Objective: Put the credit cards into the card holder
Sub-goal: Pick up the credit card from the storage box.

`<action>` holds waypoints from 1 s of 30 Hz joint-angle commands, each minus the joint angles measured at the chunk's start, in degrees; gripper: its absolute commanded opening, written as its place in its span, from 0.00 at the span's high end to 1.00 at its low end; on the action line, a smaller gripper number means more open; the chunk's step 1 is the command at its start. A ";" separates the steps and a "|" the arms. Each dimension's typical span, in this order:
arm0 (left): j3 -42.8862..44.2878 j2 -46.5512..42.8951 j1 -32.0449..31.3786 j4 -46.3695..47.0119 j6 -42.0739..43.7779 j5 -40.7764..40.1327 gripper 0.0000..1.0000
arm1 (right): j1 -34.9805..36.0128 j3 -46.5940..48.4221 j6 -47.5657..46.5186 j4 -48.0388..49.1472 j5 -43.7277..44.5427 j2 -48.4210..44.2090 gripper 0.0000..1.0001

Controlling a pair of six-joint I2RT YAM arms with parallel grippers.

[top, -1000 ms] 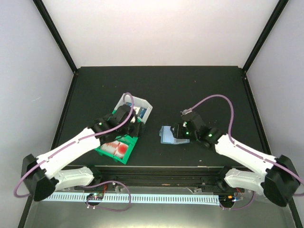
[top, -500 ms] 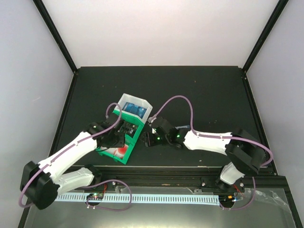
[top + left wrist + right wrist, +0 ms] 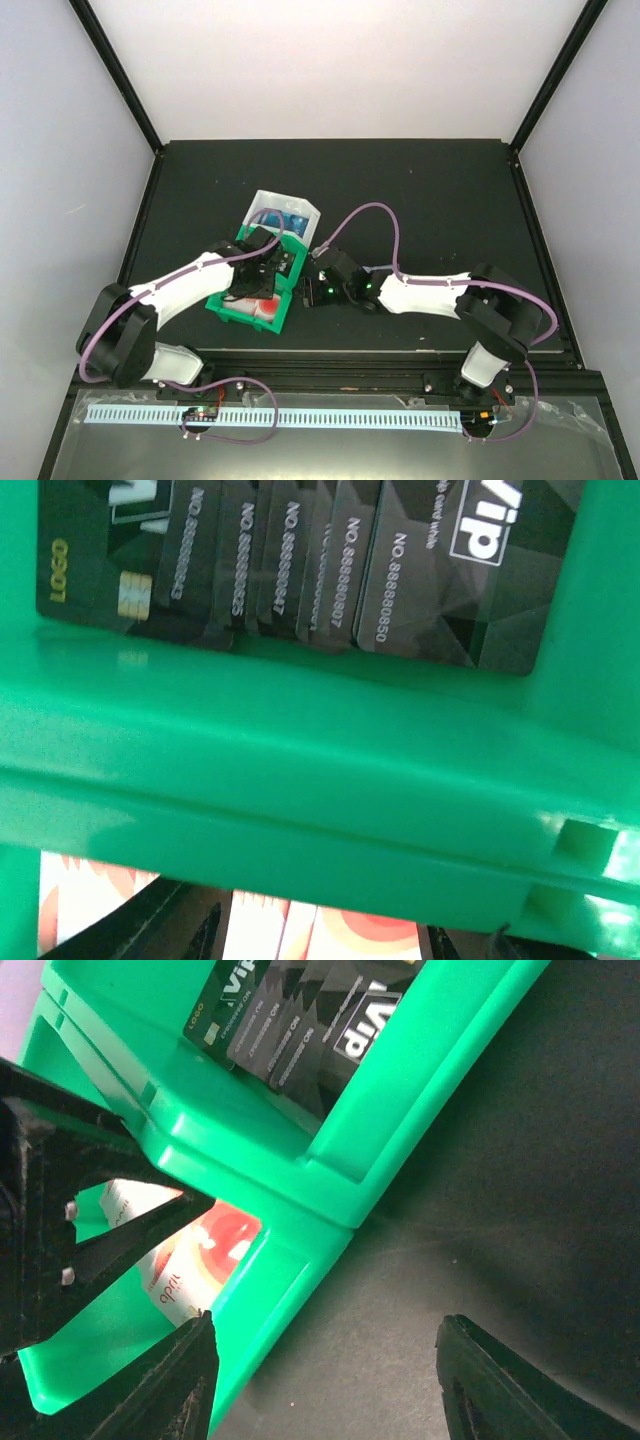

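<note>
Green bin (image 3: 224, 310) left of centre holds the black and red-and-white credit cards (image 3: 300, 570), none loaded yet I judge, card holder is hidden, my left gripper (image 3: 262, 280) and right gripper (image 3: 322, 1360) stand spread, gripping nothing.

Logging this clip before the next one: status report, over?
Left gripper open over red-and-white cards in green bin. Right gripper open, empty, beside the bin. Card holder not in sight.
</note>
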 commanded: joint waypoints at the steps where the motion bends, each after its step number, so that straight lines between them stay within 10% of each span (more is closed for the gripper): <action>1: 4.38 3.34 0.52 8.00 4.19 -1.05 0.47 | -1.13 0.14 0.81 2.64 1.20 1.53 0.38; 30: -1.44 4.51 1.61 10.02 -1.26 11.80 0.46 | -1.57 3.20 1.16 8.03 -9.04 11.41 0.64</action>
